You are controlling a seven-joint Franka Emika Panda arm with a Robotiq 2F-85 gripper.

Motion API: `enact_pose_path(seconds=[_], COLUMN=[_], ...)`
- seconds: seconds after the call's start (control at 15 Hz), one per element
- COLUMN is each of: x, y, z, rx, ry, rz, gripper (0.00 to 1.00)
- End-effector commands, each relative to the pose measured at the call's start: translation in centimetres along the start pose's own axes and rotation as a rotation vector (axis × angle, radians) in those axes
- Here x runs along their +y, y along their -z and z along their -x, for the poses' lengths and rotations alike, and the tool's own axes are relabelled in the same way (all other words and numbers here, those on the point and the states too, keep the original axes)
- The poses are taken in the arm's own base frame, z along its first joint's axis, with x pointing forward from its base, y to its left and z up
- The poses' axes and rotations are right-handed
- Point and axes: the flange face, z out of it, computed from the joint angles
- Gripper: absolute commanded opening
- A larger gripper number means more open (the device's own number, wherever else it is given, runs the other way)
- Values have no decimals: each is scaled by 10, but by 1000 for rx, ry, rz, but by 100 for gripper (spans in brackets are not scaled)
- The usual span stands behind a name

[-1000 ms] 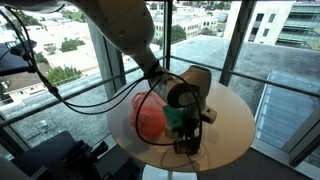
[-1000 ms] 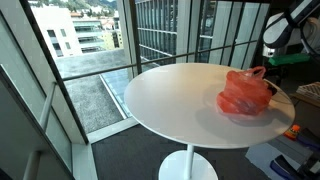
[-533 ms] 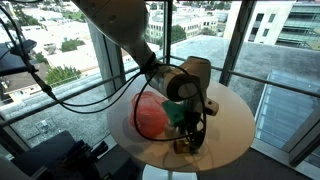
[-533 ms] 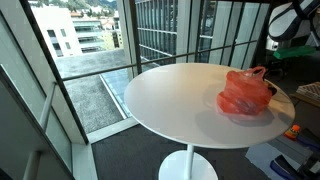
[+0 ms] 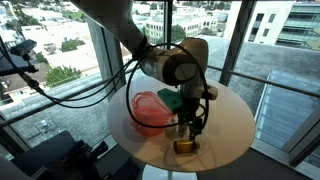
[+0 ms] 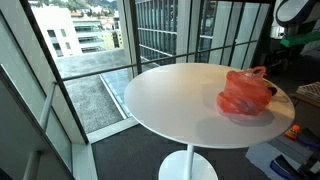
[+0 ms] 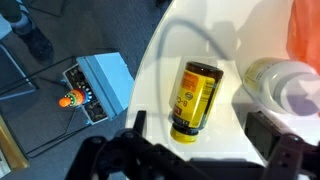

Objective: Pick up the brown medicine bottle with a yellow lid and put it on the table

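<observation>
The brown medicine bottle point(image 7: 197, 95) with a yellow lid point(image 7: 186, 131) lies on its side on the round white table point(image 5: 232, 118), near the table's edge. It also shows in an exterior view point(image 5: 185, 146). My gripper point(image 7: 202, 142) is open and empty, its fingers spread on either side of the lid, and it hangs a little above the bottle point(image 5: 191, 124). In an exterior view only the arm's end point(image 6: 293, 38) shows at the top right, and the bottle is mostly out of sight there.
A red plastic bag point(image 5: 150, 110) sits on the table beside the bottle and shows in both exterior views point(image 6: 245, 92). A pale blurred object point(image 7: 285, 85) lies right of the bottle. A blue device point(image 7: 100, 80) stands on the floor below. Windows surround the table.
My gripper has risen away from the table, leaving the bottle lying there. The bag has not moved.
</observation>
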Motion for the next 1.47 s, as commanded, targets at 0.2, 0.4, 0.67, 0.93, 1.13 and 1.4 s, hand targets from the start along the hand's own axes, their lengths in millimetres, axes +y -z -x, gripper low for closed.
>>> enact_pose_path(seconds=[0.2,0.4,0.67,0.93,1.13,1.4], x=[-4,-18,-40,-61,-77,-93], y=[54,72,91,105,115,129], z=[32,47,68,91,110,135], rx=[5,4,23,53,80,139], ry=[167,286,374,404,409,401], rz=[-23,-46,-64,-82,-99,-132], gripper=[100,100,100,100,100,100])
